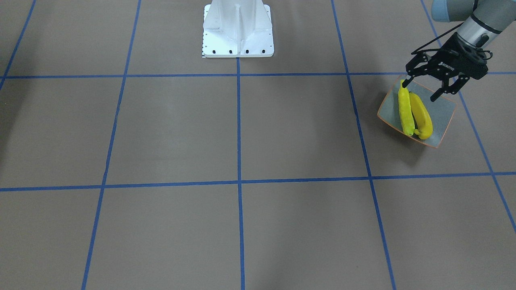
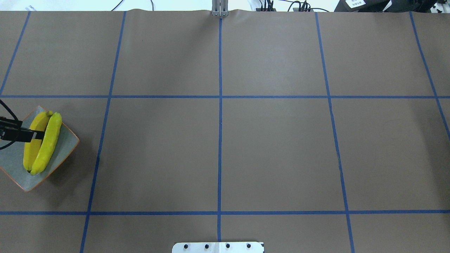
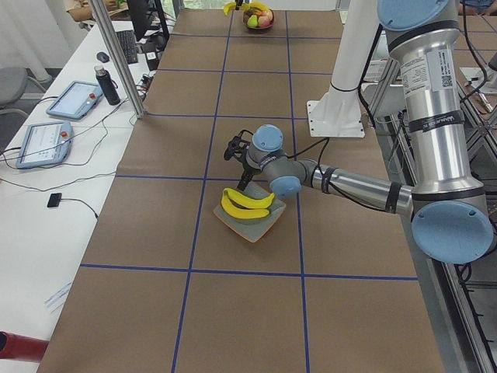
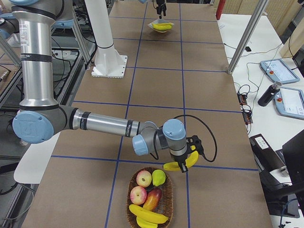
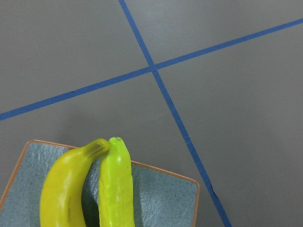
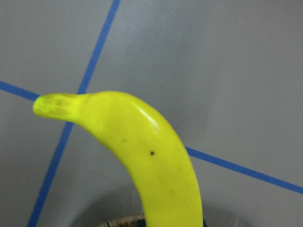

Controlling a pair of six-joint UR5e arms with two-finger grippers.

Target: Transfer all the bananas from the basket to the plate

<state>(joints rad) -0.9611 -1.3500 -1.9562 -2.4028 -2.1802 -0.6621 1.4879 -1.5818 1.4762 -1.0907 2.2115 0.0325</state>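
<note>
Yellow bananas [image 1: 405,108] touching on plate [image 1: 442,114]

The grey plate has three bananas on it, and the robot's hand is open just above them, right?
Not quite: the plate holds two bananas, not three, lying side by side, as the overhead view shows. The left gripper is indeed open above them.

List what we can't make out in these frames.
Right gripper: seen up close only in exterior right; lifted banana fills the right wrist view, so grip unreadable.
Basket: exterior right's bottom edge cuts it; fruit count inside unsure.
Left gripper: overhead view's left edge cuts most of it off.
Plate: left wrist view's bottom edge cuts it.
</note>
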